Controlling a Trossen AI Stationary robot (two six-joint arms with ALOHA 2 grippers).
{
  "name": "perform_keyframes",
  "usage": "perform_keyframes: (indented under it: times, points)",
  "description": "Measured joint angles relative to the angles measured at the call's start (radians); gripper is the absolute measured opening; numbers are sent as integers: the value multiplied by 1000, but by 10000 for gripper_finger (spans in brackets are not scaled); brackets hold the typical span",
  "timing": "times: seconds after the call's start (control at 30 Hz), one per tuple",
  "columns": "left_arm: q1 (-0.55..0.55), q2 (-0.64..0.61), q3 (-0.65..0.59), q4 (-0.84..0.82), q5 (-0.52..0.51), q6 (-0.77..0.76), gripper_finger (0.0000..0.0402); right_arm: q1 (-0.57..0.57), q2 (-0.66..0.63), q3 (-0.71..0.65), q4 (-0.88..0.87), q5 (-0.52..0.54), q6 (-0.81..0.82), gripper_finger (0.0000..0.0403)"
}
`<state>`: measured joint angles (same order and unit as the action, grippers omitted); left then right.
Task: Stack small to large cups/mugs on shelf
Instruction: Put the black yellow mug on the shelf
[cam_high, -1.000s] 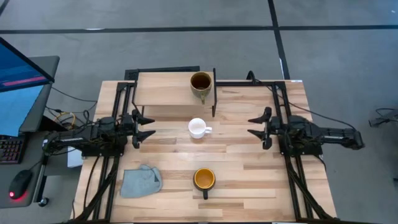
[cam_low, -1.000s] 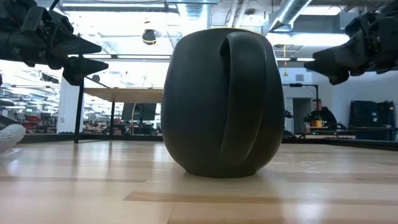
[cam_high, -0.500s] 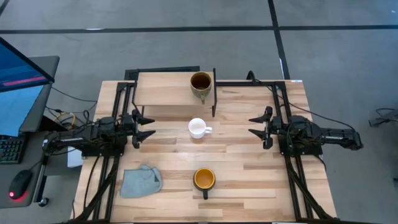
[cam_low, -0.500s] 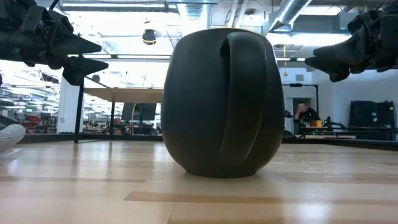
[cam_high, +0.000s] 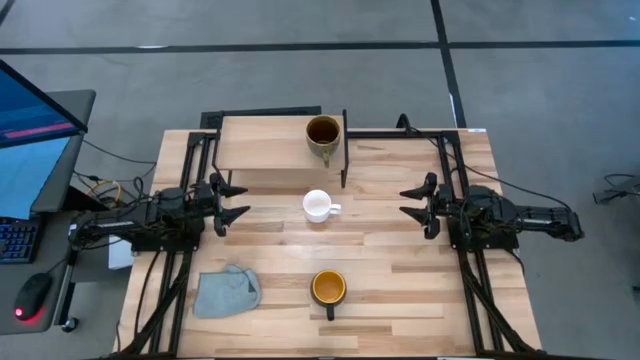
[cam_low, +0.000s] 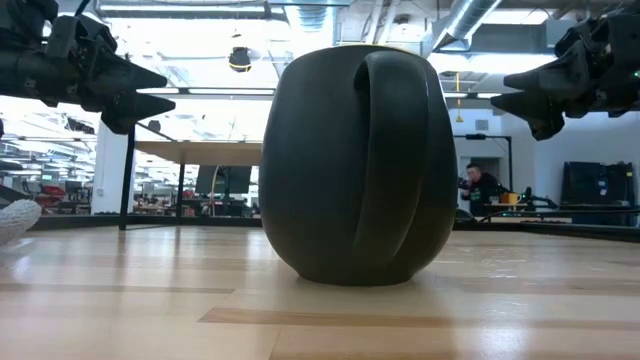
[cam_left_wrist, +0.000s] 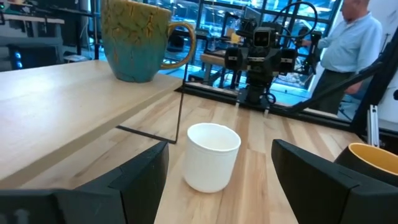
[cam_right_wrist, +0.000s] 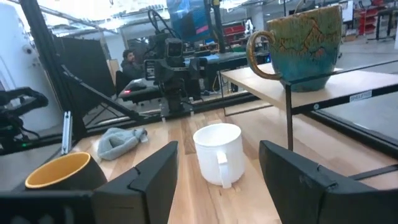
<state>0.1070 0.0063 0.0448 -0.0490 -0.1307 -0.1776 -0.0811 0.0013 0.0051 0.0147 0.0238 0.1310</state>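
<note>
The olive-tan mug (cam_high: 323, 136) stands on the right end of the light-wood shelf (cam_high: 265, 144) at the table's far side. The small white mug (cam_high: 318, 206) stands on the tabletop in front of the shelf, its handle toward the right. The dark mug with the orange-yellow inside (cam_high: 328, 289) stands near the front edge and fills the low view (cam_low: 360, 165). My left gripper (cam_high: 238, 203) is open at the table's left, above the table. My right gripper (cam_high: 408, 203) is open at the table's right. Both point at the white mug (cam_left_wrist: 211, 155) (cam_right_wrist: 217, 152).
A grey-blue cloth (cam_high: 227, 291) lies crumpled at the front left of the table. Black frame rails run along both table sides. A person (cam_left_wrist: 348, 56) stands beyond the table in the left wrist view; another sits far off (cam_low: 482, 185).
My left gripper has shifted slightly toward the table's far edge. My right gripper has shifted slightly and tipped a little. The mugs have stayed in place.
</note>
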Motion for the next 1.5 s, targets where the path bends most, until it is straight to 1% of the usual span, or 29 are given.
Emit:
perform_keyframes:
  times: [0.23, 0.33, 0.47, 0.6, 0.73, 0.83, 0.93, 1.03, 1.17, 1.23, 1.37, 1.5]
  points:
    - [-17, 0, -2, 18, 0, 17, 277, 0, 0, 0, 0, 0, -46, 244]
    - [-42, 0, -2, 67, 27, 34, 277, 0, 0, 0, 0, 0, -52, 244]
    - [-102, 0, -2, 139, 39, 65, 277, 0, 0, 0, 0, 0, -52, 244]
    - [-176, 5, -2, 179, 12, 82, 277, 0, 0, 0, 0, 0, -52, 244]
    - [-249, 59, -2, 278, -10, 122, 277, 0, 0, 0, 0, 0, -52, 244]
    - [-298, 131, 5, 348, -30, 177, 277, 0, 0, 0, 0, 0, -52, 244]
    - [-338, 231, 50, 351, -91, 187, 277, 0, 0, 0, 0, 1, -53, 244]
    - [-369, 355, 114, 347, -138, 191, 277, 0, 0, 0, 0, 1, -61, 244]
    - [-398, 524, 228, 328, -155, 190, 277, 0, 0, 0, 0, 3, -66, 244]
    - [-407, 598, 297, 275, -178, 152, 277, 0, 0, 0, 0, 3, -86, 244]
    - [-420, 754, 456, 129, -193, 41, 277, 0, 0, 0, 0, 3, -114, 244]
    - [-429, 907, 607, -24, -196, 4, 277, 0, 0, 0, 0, 3, -113, 244]
